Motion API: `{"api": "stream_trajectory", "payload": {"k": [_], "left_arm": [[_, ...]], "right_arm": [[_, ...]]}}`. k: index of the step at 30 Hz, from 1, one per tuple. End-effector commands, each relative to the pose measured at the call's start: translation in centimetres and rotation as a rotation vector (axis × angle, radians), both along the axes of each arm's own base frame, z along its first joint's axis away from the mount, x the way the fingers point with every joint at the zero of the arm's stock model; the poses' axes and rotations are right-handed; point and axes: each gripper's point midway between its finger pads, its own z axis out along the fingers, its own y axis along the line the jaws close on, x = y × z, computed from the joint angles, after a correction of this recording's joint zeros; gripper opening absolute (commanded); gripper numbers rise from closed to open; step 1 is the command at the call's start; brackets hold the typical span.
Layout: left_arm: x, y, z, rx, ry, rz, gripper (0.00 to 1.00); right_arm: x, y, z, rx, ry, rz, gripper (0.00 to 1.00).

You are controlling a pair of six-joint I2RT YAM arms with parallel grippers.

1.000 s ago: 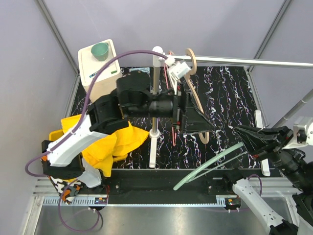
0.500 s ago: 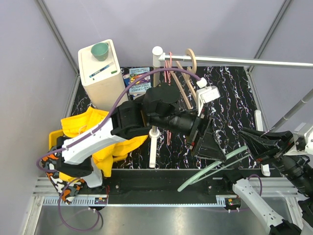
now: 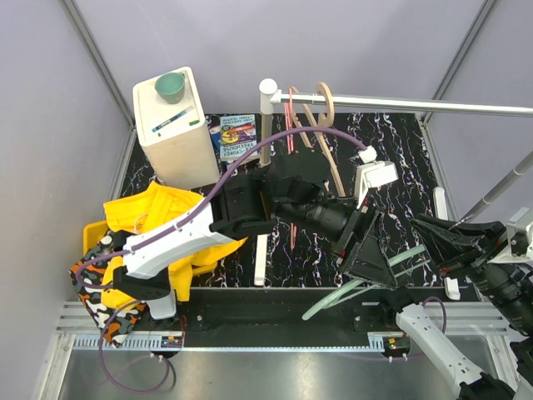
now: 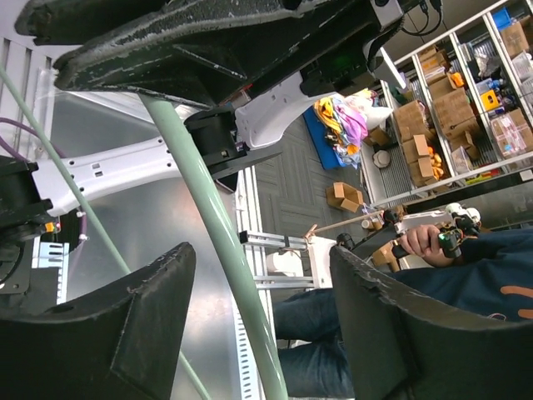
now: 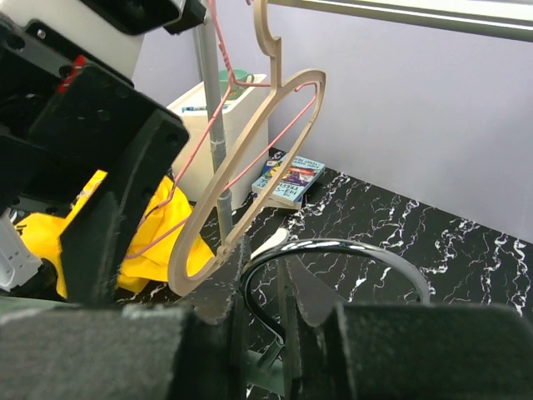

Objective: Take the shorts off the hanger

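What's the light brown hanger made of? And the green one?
The light brown hanger looks like wood: flat-cut, matte and pale tan. The green hanger is probably plastic, a smooth, glossy rounded rod in an even colour. Its hook looks like shiny chromed metal.

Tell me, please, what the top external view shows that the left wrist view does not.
Only the top external view shows the rail with the wooden hanger, the cream box bearing a green cup, the book and the yellow garment. Only the left wrist view shows the room beyond the table: storage shelves and a seated person holding a controller. Both show the pale green hanger passing between the open fingers of the left hand, and the right arm.
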Motion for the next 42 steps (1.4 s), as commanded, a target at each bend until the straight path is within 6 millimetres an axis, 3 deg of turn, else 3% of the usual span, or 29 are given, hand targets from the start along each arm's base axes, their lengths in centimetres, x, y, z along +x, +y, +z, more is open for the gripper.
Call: {"api": "stream_trajectory", "payload": {"k": [1,2,3,5,6,9,10,11,13,15,22,26,29,34,37,42], "left_arm": [[-1.4,0.6,3.0,-0.094,-0.003,-0.062,0.57],[-1.3,0.6,3.1,-0.098,-0.003,-0.061,0.51],[-1.3,0.4,3.0,-0.099,-0.005,-0.058,0.38],[-1.2,0.3,3.1,-0.103,-0.007,-0.053,0.26],[-1.1,0.2,3.2,-0.106,-0.011,-0.045,0.13],[-0.2,0.2,3.7,-0.129,-0.042,0.017,0.02],[0.5,-0.1,3.9,-0.137,-0.049,0.058,0.0],[0.9,-0.2,4.6,-0.162,-0.052,0.077,0.0],[1.8,-0.7,5.1,-0.178,-0.027,0.123,0.0],[2.4,-1.5,5.6,-0.205,-0.005,0.152,0.0],[4.9,-4.0,6.7,-0.247,0.129,0.308,0.0],[6.6,-4.1,7.6,-0.27,0.187,0.414,0.0],[8.2,-3.9,8.4,-0.287,0.249,0.513,0.0],[11.7,-3.2,9.1,-0.322,0.361,0.719,0.0],[13.6,-1.7,11.0,-0.399,0.376,0.827,0.0],[16.4,0.1,11.5,-0.428,0.409,1.003,0.0]], "right_arm": [[0.8,-0.5,2.8,0.072,-0.045,-0.042,0.0],[0.8,-0.5,2.8,0.077,-0.042,-0.045,0.0],[0.9,-0.6,2.8,0.087,-0.028,-0.052,0.0],[1.4,-0.8,2.8,0.1,-0.013,-0.076,0.0],[1.5,-1.0,2.9,0.116,-0.005,-0.083,0.0],[1.9,-1.8,3.2,0.17,0.032,-0.136,0.04],[1.6,-2.2,3.7,0.192,0.033,-0.152,0.12],[1.7,-2.8,3.8,0.213,0.045,-0.184,0.35],[1.2,-3.6,3.9,0.269,0.086,-0.221,0.59],[1.0,-4.8,3.8,0.331,0.128,-0.279,0.99],[-1.8,-8.5,6.1,0.559,0.089,-0.378,1.0],[-3.2,-12.4,6.8,0.698,0.042,-0.525,1.0],[-4.2,-14.0,7.3,0.734,0.005,-0.576,1.0],[-4.3,-14.1,8.0,0.715,-0.011,-0.581,1.0],[-3.8,-13.3,8.1,0.698,0.004,-0.554,1.0],[-2.8,-11.7,7.7,0.662,0.048,-0.509,1.0]]}}
